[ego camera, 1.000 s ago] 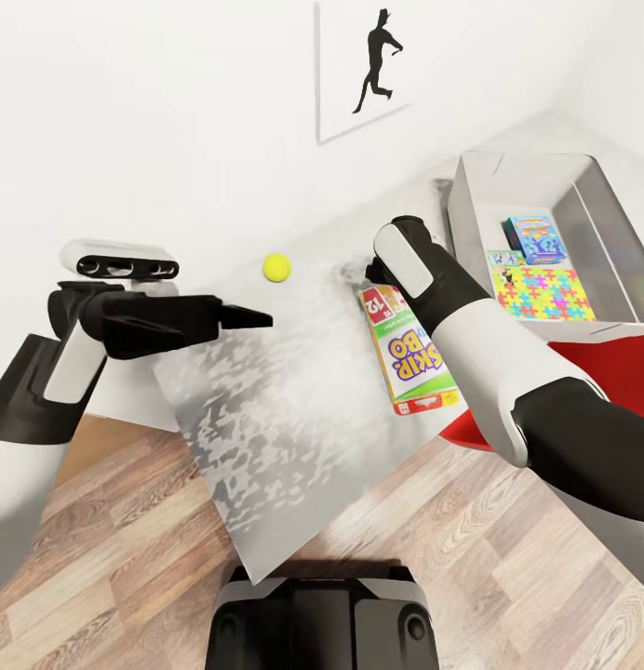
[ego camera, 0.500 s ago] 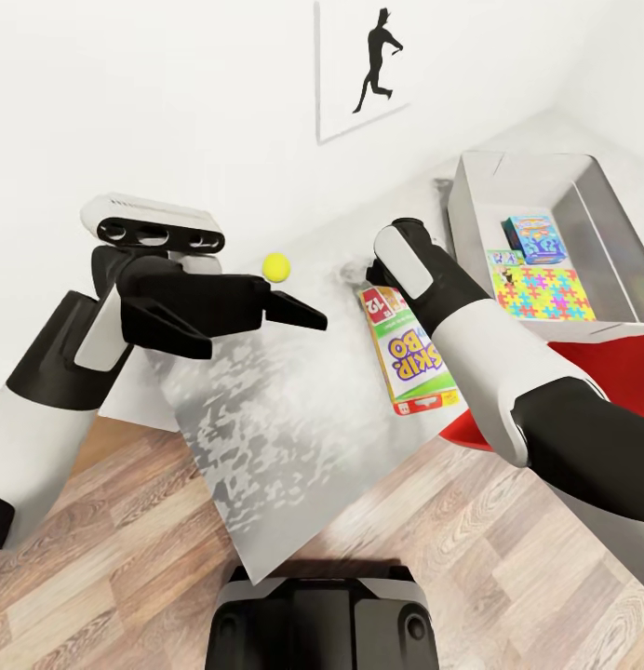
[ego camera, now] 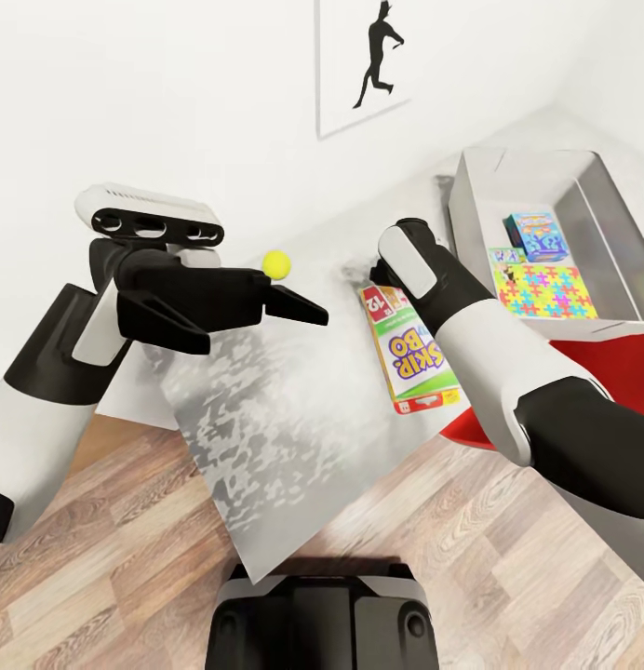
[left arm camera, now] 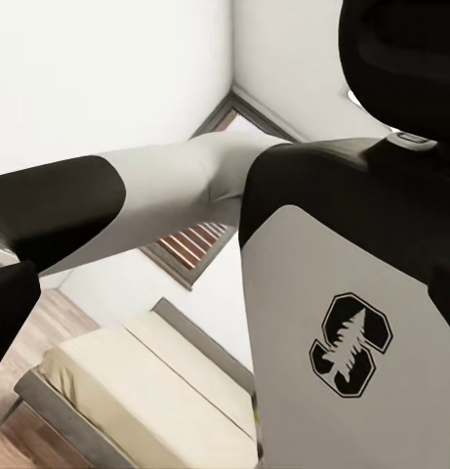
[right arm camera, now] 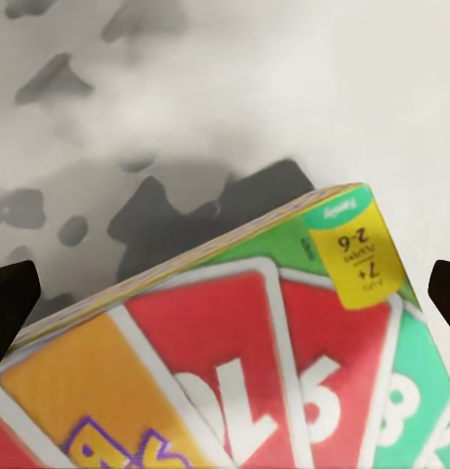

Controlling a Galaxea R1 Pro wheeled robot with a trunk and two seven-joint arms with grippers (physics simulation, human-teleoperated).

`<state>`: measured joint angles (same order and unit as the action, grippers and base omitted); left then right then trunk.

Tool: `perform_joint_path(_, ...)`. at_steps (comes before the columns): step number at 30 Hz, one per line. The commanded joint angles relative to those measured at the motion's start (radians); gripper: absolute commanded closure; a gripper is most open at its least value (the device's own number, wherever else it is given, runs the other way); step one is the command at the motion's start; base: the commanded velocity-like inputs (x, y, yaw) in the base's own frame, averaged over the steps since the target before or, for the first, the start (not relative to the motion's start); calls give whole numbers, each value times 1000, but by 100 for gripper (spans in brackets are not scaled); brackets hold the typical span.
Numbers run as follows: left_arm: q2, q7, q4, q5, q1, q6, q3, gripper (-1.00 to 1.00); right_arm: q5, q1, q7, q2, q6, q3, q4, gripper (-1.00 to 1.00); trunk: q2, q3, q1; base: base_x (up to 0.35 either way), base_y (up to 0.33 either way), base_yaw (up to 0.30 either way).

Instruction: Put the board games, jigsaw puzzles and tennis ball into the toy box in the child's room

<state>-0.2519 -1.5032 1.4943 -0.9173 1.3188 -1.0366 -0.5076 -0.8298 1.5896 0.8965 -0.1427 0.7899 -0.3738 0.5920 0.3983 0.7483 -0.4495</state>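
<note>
The Skip-Bo board game (ego camera: 410, 354) lay flat on the marbled bench (ego camera: 285, 409) directly below my right fingers (right arm camera: 225, 293), whose dark tips stood wide at either side of its upper end in the right wrist view, gripping nothing. I judged the step in hand to be picking up this game, so the next move called for lowering and pinching across its narrow width, then carrying it to the toy box (ego camera: 597, 191), where a jigsaw puzzle (ego camera: 543, 292) lay. My left fingers (ego camera: 299, 302) hovered wide open beside the yellow tennis ball (ego camera: 276, 264), holding nothing.
</note>
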Motion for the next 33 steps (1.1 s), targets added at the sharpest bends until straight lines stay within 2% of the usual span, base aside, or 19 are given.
perform_joint_path(1, -1, -3, 0, -2, 1, -11, -3, -100, -9, 1, 9, 1, 3, -5, 1, -100, 2, 2, -1, 0, 0, 0)
perform_joint_path(21, -8, -3, -2, -2, 2, -11, -8, -100, -7, 0, 7, 2, 3, -7, 3, -100, 2, 3, -1, 0, 0, 0)
perform_joint_path(33, -16, -3, -6, -4, 2, -11, 1, -100, -6, -2, 4, 2, 5, -9, 3, -100, 2, 3, -1, 0, 23, 0)
